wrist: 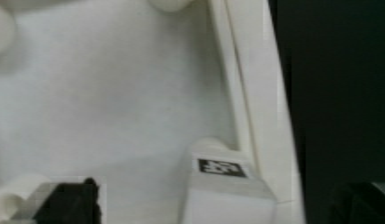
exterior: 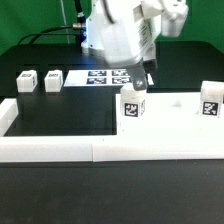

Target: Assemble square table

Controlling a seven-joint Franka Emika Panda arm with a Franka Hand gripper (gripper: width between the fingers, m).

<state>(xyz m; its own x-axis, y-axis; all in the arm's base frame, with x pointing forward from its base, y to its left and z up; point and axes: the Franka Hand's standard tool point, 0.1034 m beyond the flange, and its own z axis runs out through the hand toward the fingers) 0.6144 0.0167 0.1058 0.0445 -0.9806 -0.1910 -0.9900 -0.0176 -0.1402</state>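
Observation:
The white square tabletop [exterior: 175,118] lies flat at the exterior view's right, against the border wall. One tagged leg post [exterior: 133,105] stands upright at its left corner, and a second post [exterior: 210,100] stands at its right corner. Two more leg posts [exterior: 27,79] [exterior: 53,79] lie loose on the black table at the left. My gripper [exterior: 147,77] hangs just above and behind the left standing post. In the wrist view the tabletop [wrist: 118,110] fills much of the frame. The tagged post [wrist: 221,175] rises between the wide-apart fingers of my gripper [wrist: 221,205], which do not touch it.
The marker board [exterior: 103,77] lies flat behind the tabletop, under the arm. The long low white border wall [exterior: 50,150] runs along the front and turns up the left side [exterior: 8,115]. Cables lie at the back of the table.

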